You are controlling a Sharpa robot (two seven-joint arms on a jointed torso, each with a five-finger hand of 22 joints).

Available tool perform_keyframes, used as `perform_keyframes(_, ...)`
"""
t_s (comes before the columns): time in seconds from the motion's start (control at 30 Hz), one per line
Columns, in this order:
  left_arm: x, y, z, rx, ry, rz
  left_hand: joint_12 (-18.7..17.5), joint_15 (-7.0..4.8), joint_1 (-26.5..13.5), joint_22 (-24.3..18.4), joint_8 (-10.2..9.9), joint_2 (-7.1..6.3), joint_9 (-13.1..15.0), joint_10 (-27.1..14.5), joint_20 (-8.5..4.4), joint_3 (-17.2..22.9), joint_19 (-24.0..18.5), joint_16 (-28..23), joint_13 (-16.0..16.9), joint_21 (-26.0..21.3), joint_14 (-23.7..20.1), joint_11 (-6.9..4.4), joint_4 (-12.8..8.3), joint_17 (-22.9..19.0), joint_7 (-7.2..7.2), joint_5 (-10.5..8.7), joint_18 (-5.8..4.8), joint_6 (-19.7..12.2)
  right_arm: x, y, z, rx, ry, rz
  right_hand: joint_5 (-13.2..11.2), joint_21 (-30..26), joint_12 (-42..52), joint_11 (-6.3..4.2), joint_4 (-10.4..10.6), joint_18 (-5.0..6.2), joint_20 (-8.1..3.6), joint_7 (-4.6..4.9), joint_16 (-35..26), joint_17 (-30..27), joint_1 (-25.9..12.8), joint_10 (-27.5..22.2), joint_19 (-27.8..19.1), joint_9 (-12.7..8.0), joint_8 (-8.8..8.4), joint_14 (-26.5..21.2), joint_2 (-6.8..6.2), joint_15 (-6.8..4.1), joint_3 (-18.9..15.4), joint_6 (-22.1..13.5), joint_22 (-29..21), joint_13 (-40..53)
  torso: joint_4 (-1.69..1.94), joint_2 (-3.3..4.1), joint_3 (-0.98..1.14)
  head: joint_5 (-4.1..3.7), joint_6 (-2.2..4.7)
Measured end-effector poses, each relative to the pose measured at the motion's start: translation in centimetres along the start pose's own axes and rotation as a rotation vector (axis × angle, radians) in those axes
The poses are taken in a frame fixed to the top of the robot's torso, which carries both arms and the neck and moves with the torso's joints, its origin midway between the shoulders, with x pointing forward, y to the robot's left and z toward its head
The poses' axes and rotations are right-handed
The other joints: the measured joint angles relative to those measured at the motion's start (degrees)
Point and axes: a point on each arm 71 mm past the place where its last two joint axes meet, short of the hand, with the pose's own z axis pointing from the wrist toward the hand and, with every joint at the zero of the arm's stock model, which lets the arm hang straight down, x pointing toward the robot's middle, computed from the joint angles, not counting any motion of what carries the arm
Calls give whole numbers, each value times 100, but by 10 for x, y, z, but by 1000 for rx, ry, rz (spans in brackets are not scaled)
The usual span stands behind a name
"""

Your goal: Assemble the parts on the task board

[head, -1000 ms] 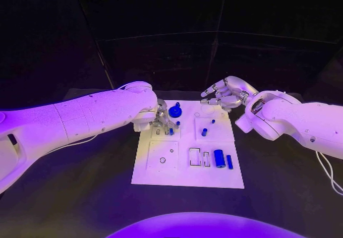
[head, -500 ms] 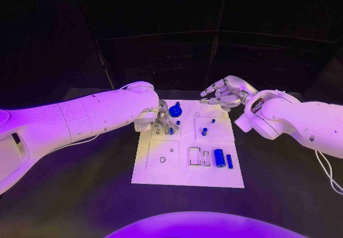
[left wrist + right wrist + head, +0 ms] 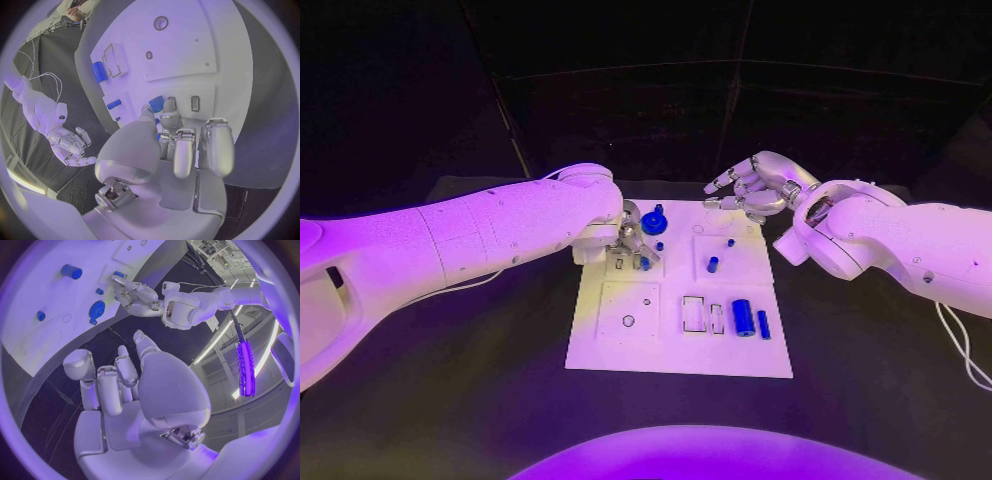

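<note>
The white task board (image 3: pixel 678 340) lies mid-table. My left hand (image 3: pixel 630 242) reaches down over its far left part; in the left wrist view the thumb and a finger (image 3: pixel 169 121) pinch a small blue part (image 3: pixel 156 103) beside two narrow slots (image 3: pixel 195 103). The same part (image 3: pixel 646 264) sits at the fingertips in the head view. A round blue knob (image 3: pixel 653 225) stands just beyond that hand. My right hand (image 3: pixel 753 190) hovers above the board's far right corner, fingers loosely bent and apart, holding nothing.
A blue peg (image 3: pixel 713 265) stands mid-board and a tiny blue piece (image 3: pixel 730 243) lies further back. A blue cylinder (image 3: pixel 743 318) and a thin blue bar (image 3: pixel 763 325) lie near the right edge, beside an open rectangular recess (image 3: pixel 692 315). Black table (image 3: pixel 473 400) surrounds the board.
My left hand has shifted only slightly over the board's far left part. The right hand and the loose parts have stayed where they were.
</note>
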Motion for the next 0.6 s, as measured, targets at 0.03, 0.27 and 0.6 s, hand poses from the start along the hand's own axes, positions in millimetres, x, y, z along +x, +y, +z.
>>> perform_keyframes(0.03,0,0,0,1,0,0,0,-13,66,0,0,13,9,0,0,54,0,0,0,0,9,1,-54,0,2,0,0,-34,0,0,0,0,0,0,0,0,0,0,0,0,0,0,0,0,0,0,0,0,0,0,0,0,0,0,0,0,0,0,1,0,-3)
perform_keyframes(0.27,0,-1,-2,9,1,-1,-35,-65,560,-17,0,84,13,-30,-43,509,0,0,-27,0,20,-55,-411,0,-10,-13,0,-152,0,0,0,1,3,0,0,0,0,0,16,0,0,0,0,0,0,0,0,0,0,22,0,-22,-16,0,-8,-6,0,-1,1,-3,-15)
perform_keyframes(0.6,3,2,-4,23,9,-6,-128,-64,746,-21,1,71,13,-11,-65,779,23,0,-69,0,20,-75,-143,0,-28,-17,0,-255,2,0,1,2,11,0,0,0,0,0,16,0,0,0,0,0,0,0,0,-1,0,22,0,-22,-16,0,-10,-5,1,-1,-1,-3,-34)
